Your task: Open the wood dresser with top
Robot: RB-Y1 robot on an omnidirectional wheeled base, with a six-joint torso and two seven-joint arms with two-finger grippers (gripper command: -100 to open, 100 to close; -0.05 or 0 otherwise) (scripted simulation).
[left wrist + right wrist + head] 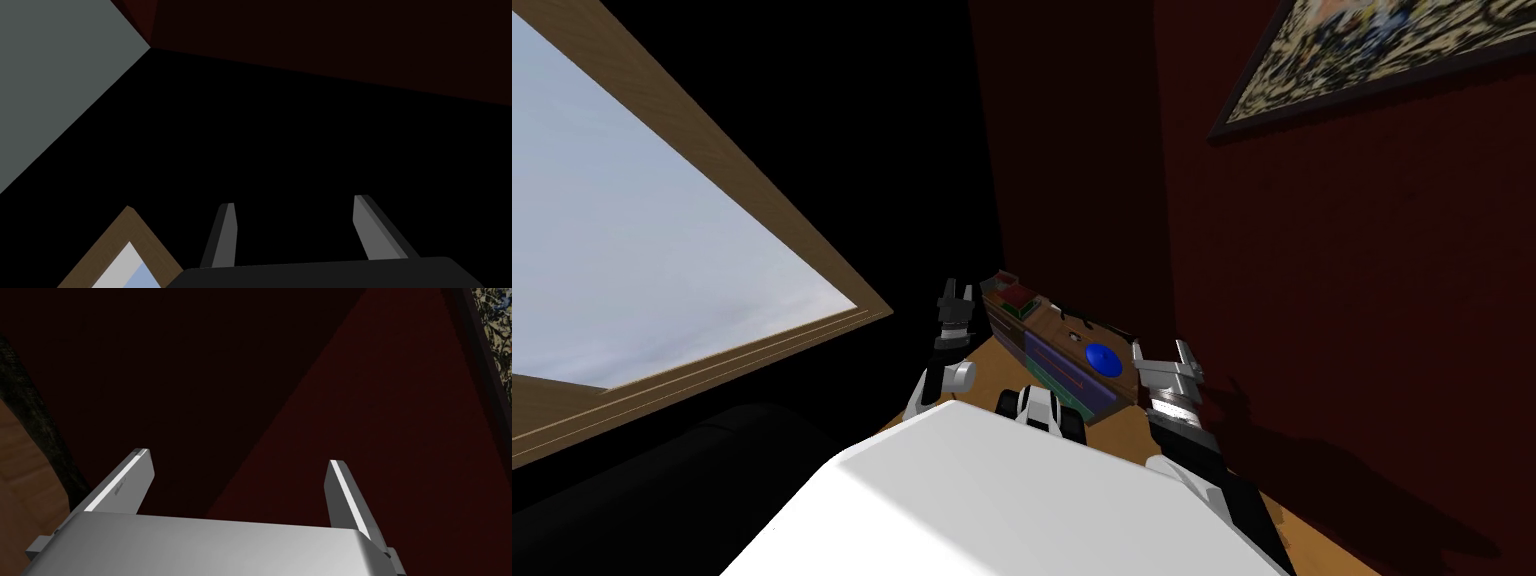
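The wood dresser (1042, 352) stands small and low against the dark red wall, straight ahead of me. Its brown top carries a blue plate (1103, 360) at the right end and a stack of books (1015, 298) at the left end. My left gripper (956, 289) is raised beside the dresser's left end, open with nothing between its fingers (226, 235). My right gripper (1160, 347) hangs just right of the plate, also open and empty, its fingers (125, 480) wide apart. Neither gripper touches the dresser.
A large window with a light wood frame (762, 220) takes up the left side. A framed picture (1372, 55) hangs high on the dark red wall at the right. Wood floor (1302, 540) shows around the dresser. A black area lies between window and wall.
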